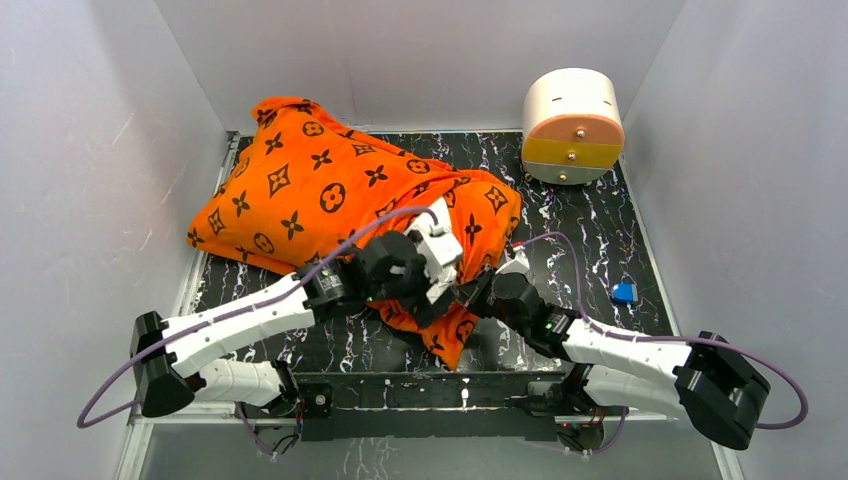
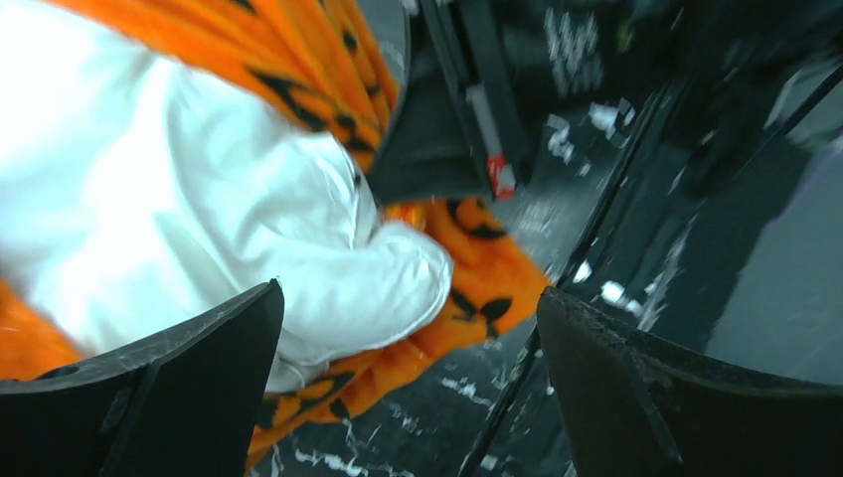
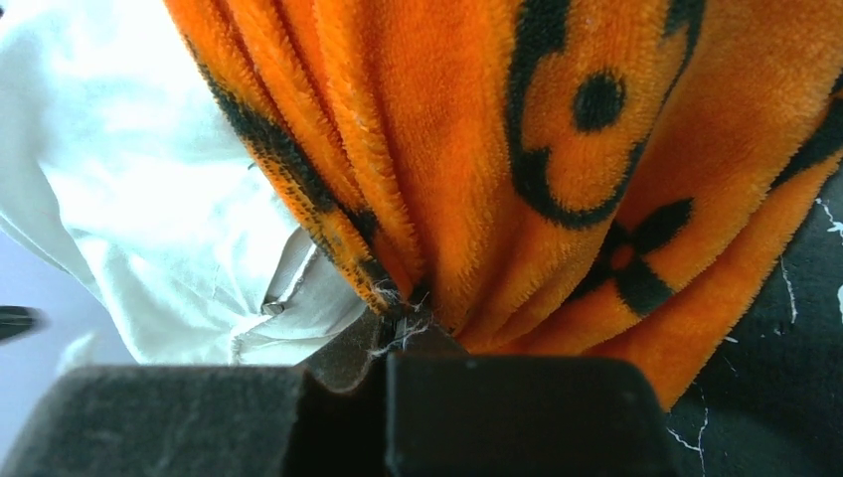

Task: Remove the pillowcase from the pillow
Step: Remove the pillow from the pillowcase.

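Where the two arms meet, a little beyond the near edge of the table (image 1: 640,230), the right gripper (image 3: 383,360) is clenched on a bunched fold of the pillowcase (image 3: 557,179) at its near hem. The left gripper (image 2: 406,310) is just beside it, jaws spread wide and grasping nothing. A bare white corner of the pillow (image 2: 199,199) pokes out of the orange cover and lies in front of the gap between the black fingers (image 2: 169,388). Behind both grippers the pillowcase, bulging and full, reaches to the far left corner. A small blue object (image 1: 624,293) lies to the right, well apart. A round drawer box (image 1: 572,125) stands at the far right corner.
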Available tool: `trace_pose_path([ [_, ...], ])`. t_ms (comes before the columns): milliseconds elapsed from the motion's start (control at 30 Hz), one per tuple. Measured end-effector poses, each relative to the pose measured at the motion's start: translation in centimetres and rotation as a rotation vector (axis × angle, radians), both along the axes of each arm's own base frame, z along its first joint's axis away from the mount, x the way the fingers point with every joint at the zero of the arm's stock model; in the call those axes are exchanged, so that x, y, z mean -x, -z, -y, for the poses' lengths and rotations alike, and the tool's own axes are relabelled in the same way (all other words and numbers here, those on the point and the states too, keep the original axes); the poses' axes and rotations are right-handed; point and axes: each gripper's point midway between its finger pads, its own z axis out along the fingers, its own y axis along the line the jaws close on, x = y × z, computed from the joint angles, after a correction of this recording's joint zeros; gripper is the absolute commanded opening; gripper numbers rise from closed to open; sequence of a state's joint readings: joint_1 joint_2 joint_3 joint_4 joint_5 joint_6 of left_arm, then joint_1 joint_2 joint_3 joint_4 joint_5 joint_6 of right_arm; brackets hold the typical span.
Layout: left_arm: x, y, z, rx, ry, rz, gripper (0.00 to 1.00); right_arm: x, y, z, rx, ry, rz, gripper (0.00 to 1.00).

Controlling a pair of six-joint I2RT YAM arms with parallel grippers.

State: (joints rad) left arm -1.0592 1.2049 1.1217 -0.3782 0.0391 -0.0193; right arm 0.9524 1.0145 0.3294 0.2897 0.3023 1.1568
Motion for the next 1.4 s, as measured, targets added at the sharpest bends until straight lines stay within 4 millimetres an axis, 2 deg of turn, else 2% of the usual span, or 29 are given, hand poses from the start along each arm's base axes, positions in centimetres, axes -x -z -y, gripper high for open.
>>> trace_pose_path([
  [100,0.9,3.9,-0.7,-0.132,0.024,0.050,0.98,0.0,-0.1,0.1,-0.006,-0.003,-0.007,0.00],
  [167,1.0,5.4,-1.1,-0.191,0.047,0.093,0.98,0.1,-0.1,0.2,-0.010,0.001,-0.014,0.00],
  [400,-1.2,8.5,-0.8,-0.325,0.080,0.222,0.97,0.3,-1.1,0.7,-0.037,0.012,-0.015,0.00],
  [467,-1.8,9.8,-0.7,-0.358,0.078,0.243,0.80,0.2,-1.4,0.9,-0.043,0.018,-0.010,0.00],
  [567,-2.8,11.6,-0.6,-0.423,0.061,0.264,0.43,0.3,-1.5,1.1,-0.040,0.022,-0.011,0.00],
  [600,-3.2,12.1,-0.7,-0.444,0.051,0.271,0.34,0.4,-1.3,1.3,-0.032,0.023,-0.016,0.00],
  [633,-3.4,12.4,-0.7,-0.457,0.041,0.276,0.33,0.4,-1.2,1.3,-0.028,0.024,-0.019,0.00],
  [700,-3.5,12.4,-0.6,-0.453,0.033,0.278,0.32,0.4,-0.9,1.6,-0.018,0.036,-0.030,0.00],
  [767,-3.4,11.5,-0.5,-0.430,0.033,0.287,0.16,0.2,-0.8,1.8,-0.016,0.056,-0.040,0.00],
  [900,-2.8,9.0,-0.5,-0.350,0.031,0.292,0.01,-0.2,-0.9,1.9,-0.038,0.089,-0.061,0.00],
  [967,-2.5,8.1,-0.7,-0.324,0.031,0.287,0.03,-0.3,-0.9,1.9,-0.049,0.095,-0.068,0.00],
  [1033,-2.2,7.8,-0.8,-0.316,0.041,0.267,0.00,-0.2,-0.6,1.8,-0.054,0.096,-0.078,0.00],
  [1200,-1.6,8.5,-0.4,-0.323,0.065,0.188,0.00,-0.1,0.0,1.8,-0.047,0.092,-0.098,0.00],
  [1300,-1.7,8.5,-0.4,-0.321,0.043,0.163,0.00,-0.1,0.4,1.9,-0.039,0.102,-0.109,0.00],
  [1400,-2.3,7.3,-0.6,-0.308,0.005,0.142,0.00,-0.3,0.8,2.3,-0.040,0.151,-0.142,0.00],
])
